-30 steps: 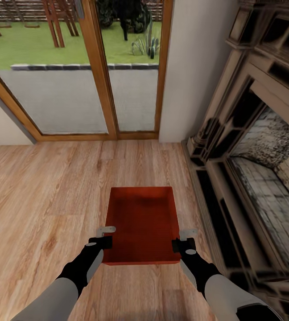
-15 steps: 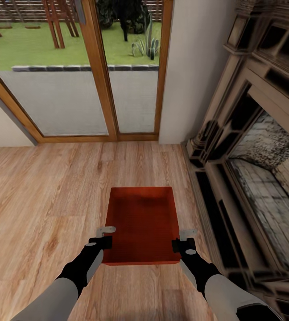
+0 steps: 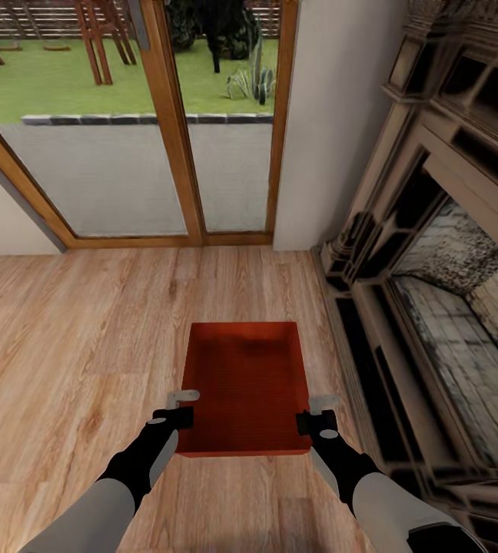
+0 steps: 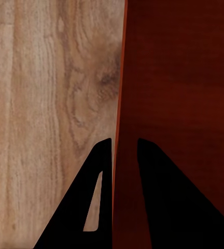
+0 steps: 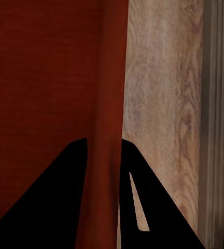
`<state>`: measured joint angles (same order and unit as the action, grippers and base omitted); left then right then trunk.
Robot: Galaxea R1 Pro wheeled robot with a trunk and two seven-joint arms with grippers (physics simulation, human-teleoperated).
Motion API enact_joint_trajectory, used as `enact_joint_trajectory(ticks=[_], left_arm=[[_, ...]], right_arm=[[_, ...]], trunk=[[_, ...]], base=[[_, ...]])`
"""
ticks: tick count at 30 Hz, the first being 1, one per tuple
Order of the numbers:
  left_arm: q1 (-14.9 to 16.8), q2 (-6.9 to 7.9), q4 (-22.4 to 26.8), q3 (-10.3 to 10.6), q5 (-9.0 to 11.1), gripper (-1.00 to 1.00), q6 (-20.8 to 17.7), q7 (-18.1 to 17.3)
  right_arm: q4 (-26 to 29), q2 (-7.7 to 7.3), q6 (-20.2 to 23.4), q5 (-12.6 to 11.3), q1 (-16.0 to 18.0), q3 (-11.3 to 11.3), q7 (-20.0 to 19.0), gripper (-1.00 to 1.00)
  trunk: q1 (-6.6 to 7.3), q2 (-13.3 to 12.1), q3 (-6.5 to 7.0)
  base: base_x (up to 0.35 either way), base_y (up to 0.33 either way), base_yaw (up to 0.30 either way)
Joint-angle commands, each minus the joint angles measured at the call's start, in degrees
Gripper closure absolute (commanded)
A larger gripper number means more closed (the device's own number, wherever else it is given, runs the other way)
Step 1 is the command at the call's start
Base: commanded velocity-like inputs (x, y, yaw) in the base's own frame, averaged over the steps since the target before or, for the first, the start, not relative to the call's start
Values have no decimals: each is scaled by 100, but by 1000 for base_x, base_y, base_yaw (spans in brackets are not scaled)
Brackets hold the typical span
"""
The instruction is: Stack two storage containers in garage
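Observation:
A red-orange open-top storage container (image 3: 245, 384) hangs in front of me over the light wood floor, carried between both arms. My left gripper (image 3: 181, 407) is shut on its left wall, and the left wrist view shows that thin wall (image 4: 120, 104) pinched between the two dark fingers. On the opposite side my right gripper (image 3: 317, 411) is shut on the right wall (image 5: 109, 104), with one finger inside the bin and one outside. The bin looks empty.
A dark carved fireplace surround (image 3: 433, 253) runs along the right, close to the container's right side. Ahead stand glass doors in orange-brown wooden frames (image 3: 176, 123) with a lawn beyond. A white wall section (image 3: 326, 115) separates doors from fireplace. Wood floor (image 3: 72, 330) spreads left.
The container and both grippers keep their place in the view. The fireplace and room have shifted slightly, so the camera has moved a little.

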<state>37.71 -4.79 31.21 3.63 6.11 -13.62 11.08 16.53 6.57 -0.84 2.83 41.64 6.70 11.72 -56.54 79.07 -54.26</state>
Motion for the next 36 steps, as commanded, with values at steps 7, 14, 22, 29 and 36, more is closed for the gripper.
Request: enact_joint_trajectory(ticks=[7,14,22,29,36], left_arm=[[0,11,8,-3,-31,100,-40,87],[0,13,3,-3,-31,100,-37,87],[0,13,9,-3,-31,100,-36,87],[0,13,-1,-4,-30,100,-36,87],[0,13,-1,-3,-29,100,-37,87]], right_arm=[[8,2,-10,37,5,-2,23,100],[5,2,-8,35,5,-2,27,100],[7,2,-5,42,6,-2,37,100],[8,2,16,45,5,-2,24,100],[8,2,7,51,6,-2,23,100]], trunk=[[155,-280,123],[308,-561,249],[484,-882,392],[638,-1163,518],[791,-1443,644]], base=[[0,0,0],[0,0,0],[0,0,0],[0,0,0],[0,0,0]])
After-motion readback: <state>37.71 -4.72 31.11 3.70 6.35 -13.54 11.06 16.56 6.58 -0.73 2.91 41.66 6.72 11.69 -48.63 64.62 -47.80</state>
